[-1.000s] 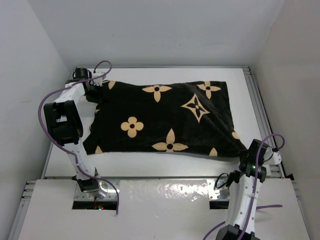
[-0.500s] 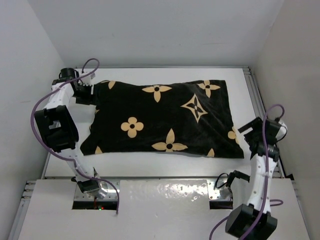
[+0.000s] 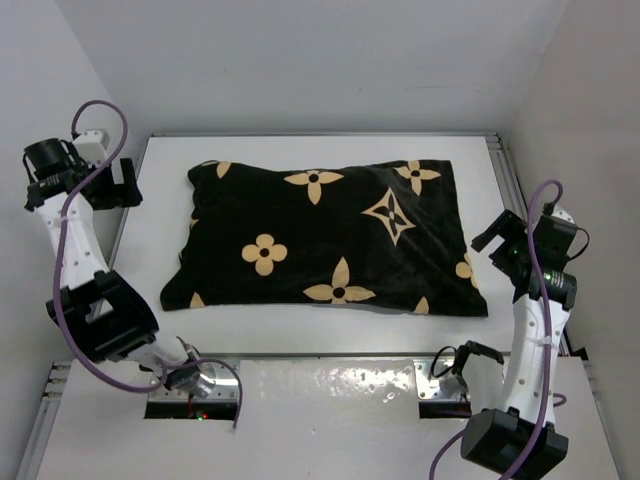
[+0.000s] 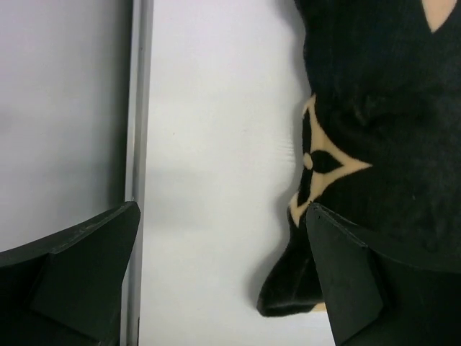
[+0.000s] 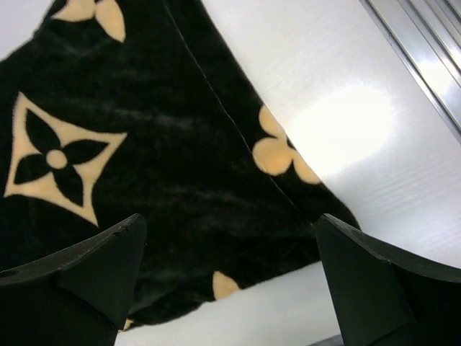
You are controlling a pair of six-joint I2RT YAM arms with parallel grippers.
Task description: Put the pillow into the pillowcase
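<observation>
In the middle of the table, from the overhead camera, I see the pillowcase lying plump, its long side running left to right and all four corners resting on the white surface. The pillow does not show in any view, and I cannot tell from the fabric alone what fills the case.

The overhead view gives me the whole outline but is too coarse for the jaws, so I read those from the wrist cameras. The left gripper is spread wide with nothing between its fingers. One finger sits over the metal rail at the table's edge, and the other overlaps the case's left end in the picture. A dark corner of the case lies on bare table between them, with a tan flower cut off at the seam above it. Overhead, this gripper hangs off the table's left edge, near the case's far-left corner but apart from it.

The right gripper is also wide apart and empty. Its camera looks down on the case's right end. There I see the diamond-star motif, a stitched seam running diagonally and a half flower at the edge, with bright bare table beyond. Overhead, it hangs beside the case's near-right corner.
</observation>
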